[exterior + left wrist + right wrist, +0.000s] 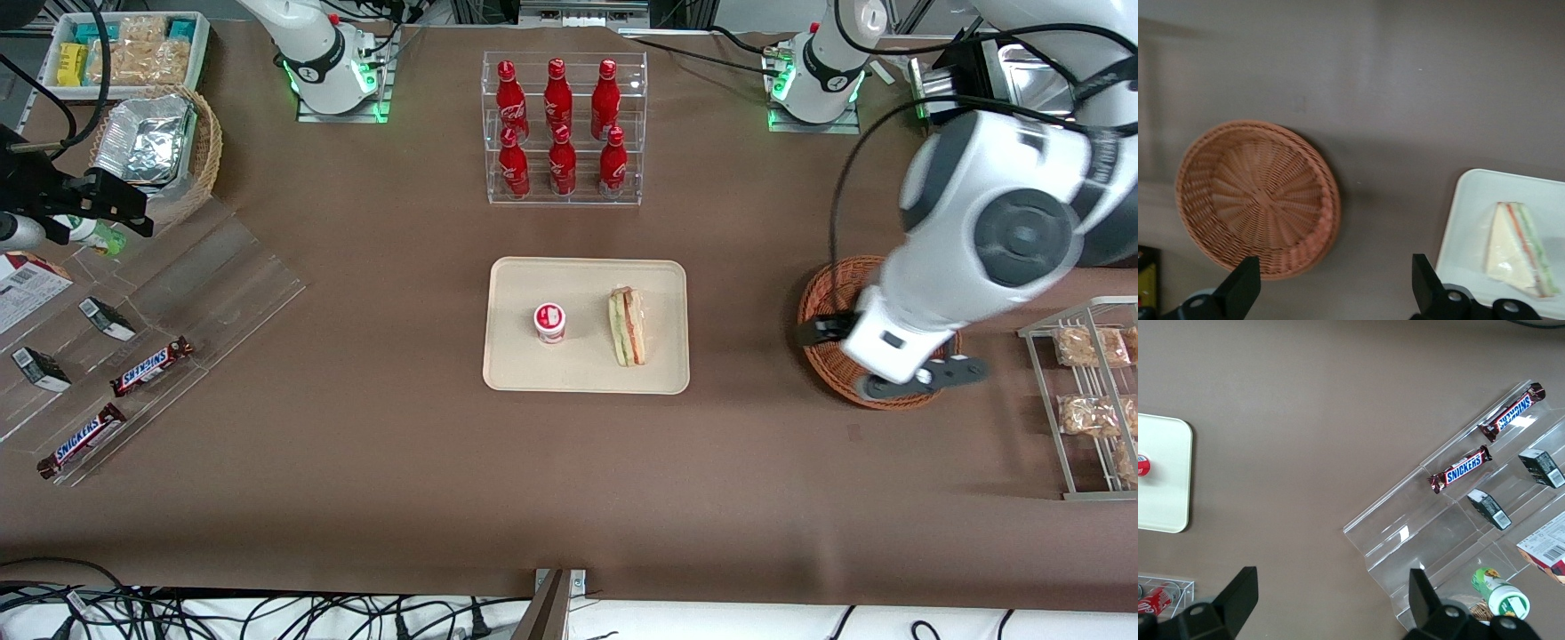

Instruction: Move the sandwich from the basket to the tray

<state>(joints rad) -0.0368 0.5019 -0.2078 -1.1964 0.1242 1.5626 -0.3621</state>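
The sandwich (628,326) (1521,248) lies in its clear wrap on the cream tray (587,373) (1471,220), beside a small red-lidded cup (549,322). The reddish-brown wicker basket (831,284) (1255,197) stands toward the working arm's end of the table, and the left wrist view shows nothing in it. My left gripper (836,336) (1335,293) hangs above the basket's tray-side rim. It is open with nothing between its fingers. In the front view the arm covers much of the basket.
A clear rack of red bottles (562,129) stands farther from the front camera than the tray. A wire rack with bagged snacks (1089,391) sits beside the basket. An acrylic display with Snickers bars (151,364) and a tan basket of foil trays (156,151) lie toward the parked arm's end.
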